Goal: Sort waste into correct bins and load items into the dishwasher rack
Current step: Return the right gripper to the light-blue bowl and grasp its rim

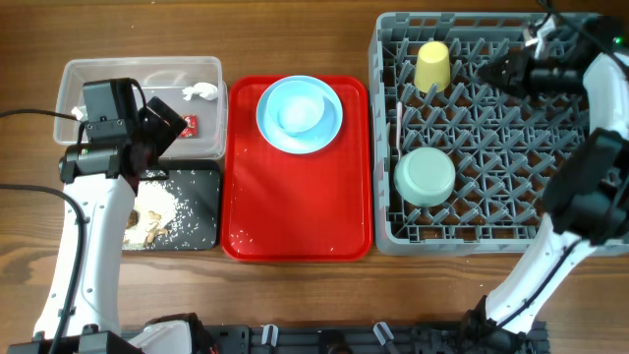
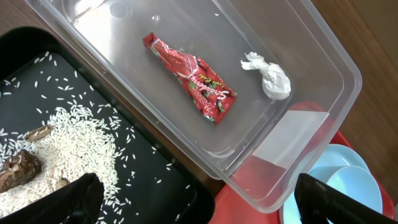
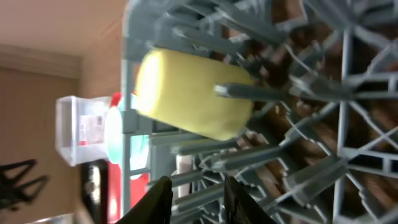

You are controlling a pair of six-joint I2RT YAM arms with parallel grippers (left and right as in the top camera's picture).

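The right gripper (image 3: 196, 183) stands with its jaws narrowly parted and empty, above the pegs of the rack (image 1: 550, 211), just short of the yellow cup (image 3: 193, 93). The cup rests tilted against the pegs near the rack's far left corner. Because it leans and is not seated, a finger brushing it or catching a peg on the way past could roll it out of place. The green bowl (image 1: 425, 177) sits upturned in the rack's near left part, well clear of that arm.

Across the table, the left gripper (image 2: 199, 186) hangs wide and empty over the edge where the clear tub (image 2: 323, 56) meets the black tray (image 2: 168, 186). The red wrapper (image 2: 193, 78) and the tissue (image 2: 270, 78) lie in the tub, and rice (image 2: 74, 137) and brown scraps (image 2: 18, 168) lie in the tray. A careless drop here could strike the tub wall and scatter rice.

The blue bowl (image 1: 300, 106) sits on the blue plate (image 1: 329, 133) on the red tray (image 1: 295, 216), not yet loaded. Lifted as a stack, the bowl could slide off. A pinch on the plate's thin rim could slip.
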